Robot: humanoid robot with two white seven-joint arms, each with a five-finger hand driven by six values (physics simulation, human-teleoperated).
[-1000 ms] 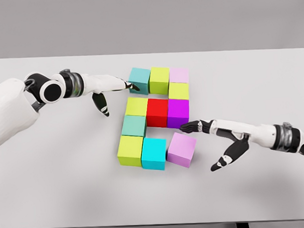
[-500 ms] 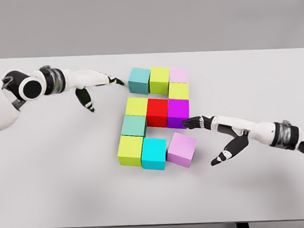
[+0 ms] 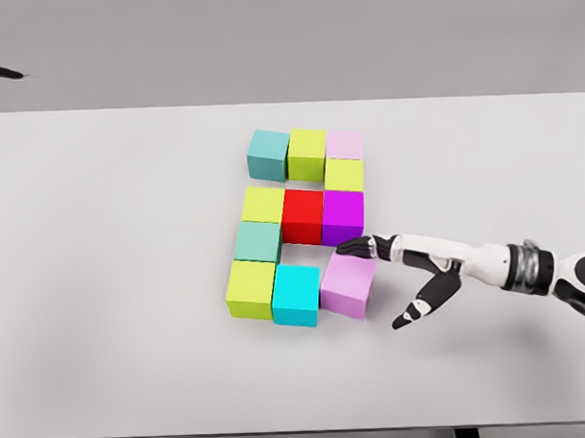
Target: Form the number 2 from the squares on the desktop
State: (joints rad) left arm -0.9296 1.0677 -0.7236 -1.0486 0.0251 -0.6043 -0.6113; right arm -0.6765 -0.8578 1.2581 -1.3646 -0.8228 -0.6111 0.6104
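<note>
Eleven cubes: grouped at mid-surface, laid out in rows on white top.
Far row: teal cube at left, lime cube in middle, pale pink cube at right, all touching side by side.
Next row: yellow-green cube alone, just near of pale pink one, touching it.
Middle row: yellow cube at left, red cube in middle, magenta cube at right, all touching.
Left column: green cube just near of yellow one, touching it.
Near row: big lime cube at left, cyan cube beside it and touching, lilac cube at right.
Lilac cube: turned slightly askew against the row, left edge close to cyan one; contact or narrow gap, cannot tell.
Right hand: entering from right edge, low over surface, just right of lilac cube.
Right fingers: spread wide, holding nothing; dark tips at far right corner of lilac cube, near magenta one; thumb pointing near and left, apart from cubes.
Left hand: only a dark sliver at far left edge, beyond surface; finger state cannot tell.
</note>
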